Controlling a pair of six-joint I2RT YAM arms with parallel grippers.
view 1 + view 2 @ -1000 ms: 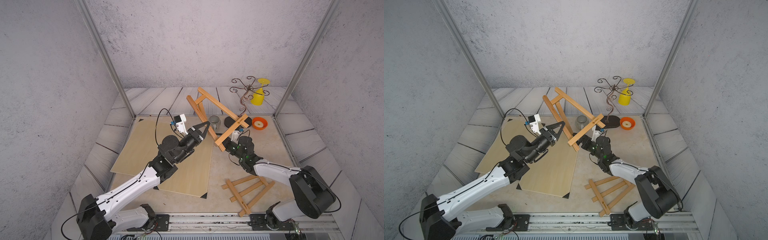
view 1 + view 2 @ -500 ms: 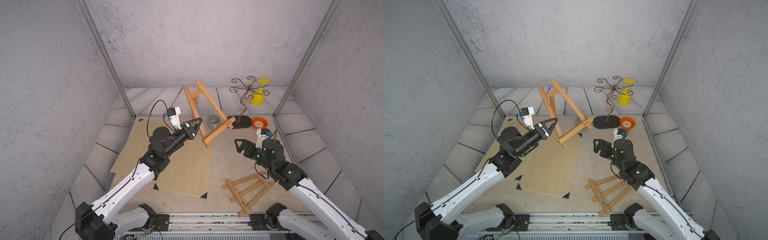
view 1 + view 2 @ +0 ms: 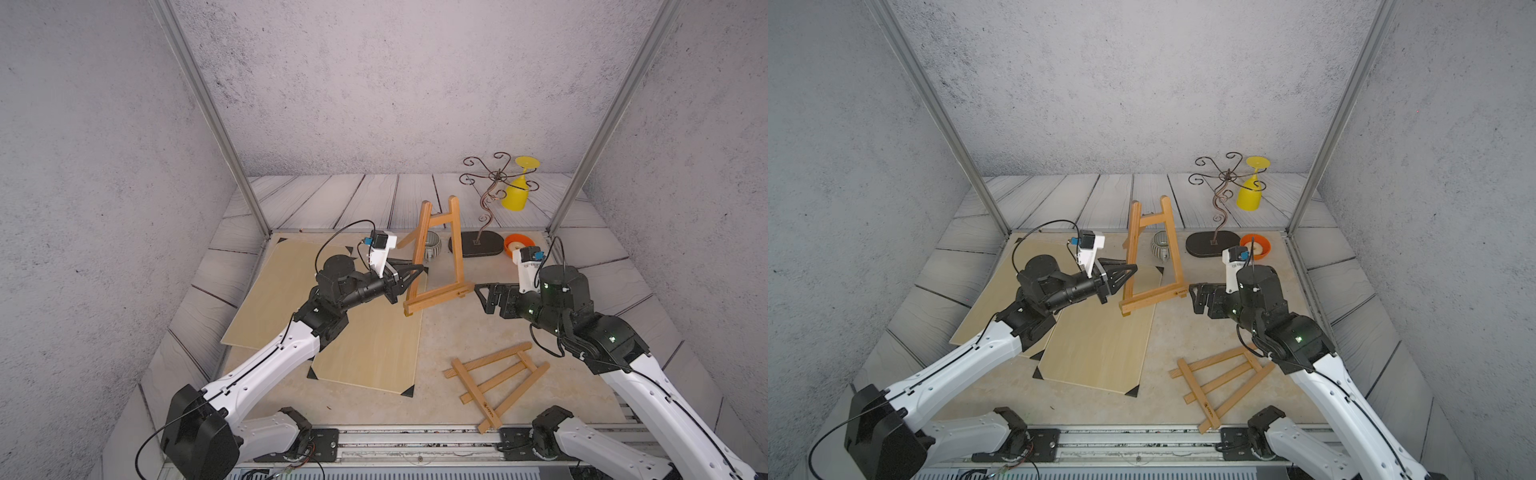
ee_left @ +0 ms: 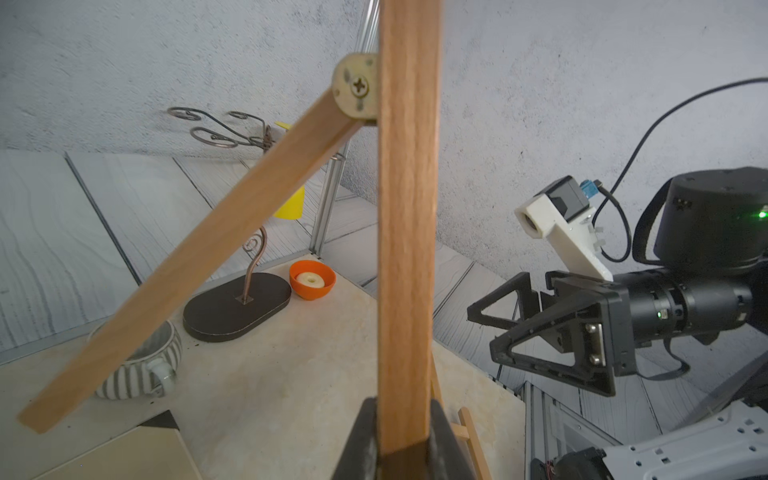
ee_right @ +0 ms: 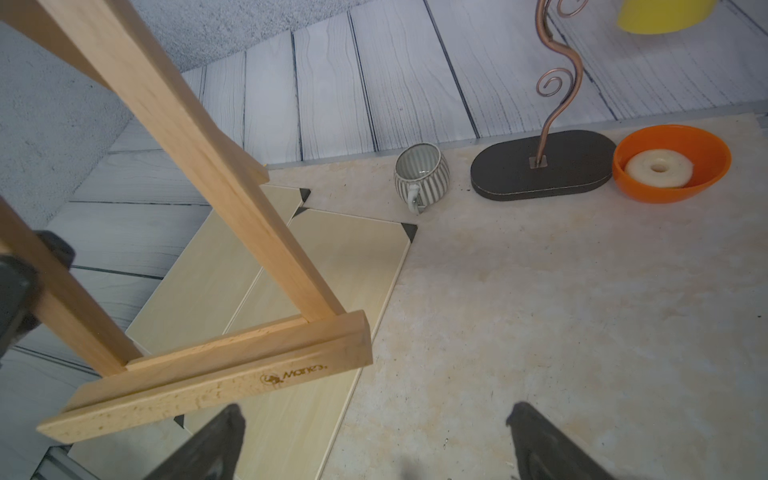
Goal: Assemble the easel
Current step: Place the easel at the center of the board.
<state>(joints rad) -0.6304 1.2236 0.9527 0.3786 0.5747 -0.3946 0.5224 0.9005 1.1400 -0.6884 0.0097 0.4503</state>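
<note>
Canvas boards (image 3: 374,353): two pale panels with black corners, overlapping, flat on the table at the left; they lie as they did a second ago.
Left gripper (image 3: 415,272): clamped on the easel's left upright, low down, just above the ledge; the left wrist view shows that upright pinched between both fingers; the hold has lasted through the last second.
Easel (image 3: 457,249): sits mid-table over the right edge of the nearer board; A-shaped frame of light wood with two uprights, a short crossbar near the top and a ledge along the bottom with a small burnt-in logo; a second ago it leaned hard over, now it stands close to upright; whether its feet touch the board I cannot tell.
Rear leg (image 4: 187,257): hangs from a brass hinge (image 4: 357,87) at the top and is swung out behind the frame.
What that means: judged from this, the frame is raised and the leg spread; setting it down to stand alone seems to be what remains.
Right gripper (image 3: 482,296): jaws wide apart, holding nothing; half a second ago well clear, now back just beside the ledge's right end.
Second easel (image 3: 494,374): folded flat near the front right, unmoved.
</note>
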